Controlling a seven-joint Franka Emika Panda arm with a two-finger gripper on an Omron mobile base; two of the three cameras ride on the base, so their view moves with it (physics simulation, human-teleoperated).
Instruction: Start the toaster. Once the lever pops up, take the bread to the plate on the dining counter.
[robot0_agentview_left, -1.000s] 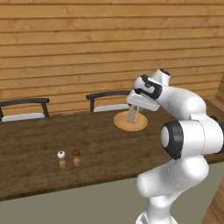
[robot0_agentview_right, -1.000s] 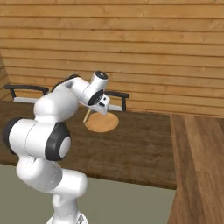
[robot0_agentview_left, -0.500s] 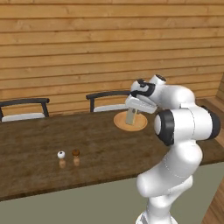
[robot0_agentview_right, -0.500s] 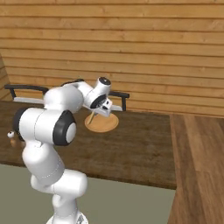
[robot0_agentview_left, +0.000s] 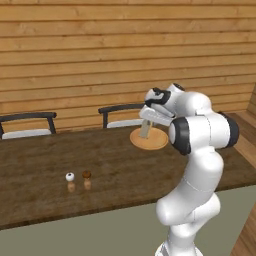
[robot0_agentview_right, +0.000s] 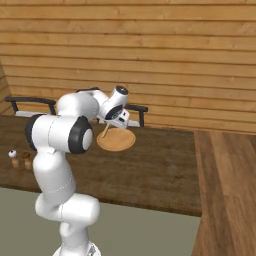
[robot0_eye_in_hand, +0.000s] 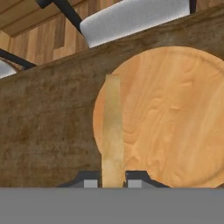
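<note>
My gripper (robot0_eye_in_hand: 112, 183) is shut on the bread (robot0_eye_in_hand: 113, 131), a pale thin slice seen edge-on that hangs down from the fingertips. The slice (robot0_agentview_left: 145, 129) is held upright above the left part of the round tan-orange plate (robot0_agentview_left: 155, 142). That plate (robot0_agentview_right: 120, 142) lies on the dark wood dining counter (robot0_agentview_left: 45, 165) near its far edge. In the hand view the plate (robot0_eye_in_hand: 175, 118) spreads to the right of the slice, whose far end reaches over the plate's left rim. The gripper (robot0_agentview_right: 107, 125) hangs just over the plate (robot0_agentview_right: 120, 142). The toaster and its lever are out of view.
Two small shakers (robot0_agentview_left: 70, 181) (robot0_agentview_left: 87, 179) stand on the counter to the left. Dark-framed chairs with pale seats (robot0_agentview_left: 122, 116) (robot0_agentview_left: 25, 125) sit behind the counter's far edge, against a wood-plank wall. A wooden floor (robot0_agentview_right: 225, 190) lies to the right.
The arm has raised its elbow and the hand has shifted slightly over the plate. The bread stays gripped above the plate.
</note>
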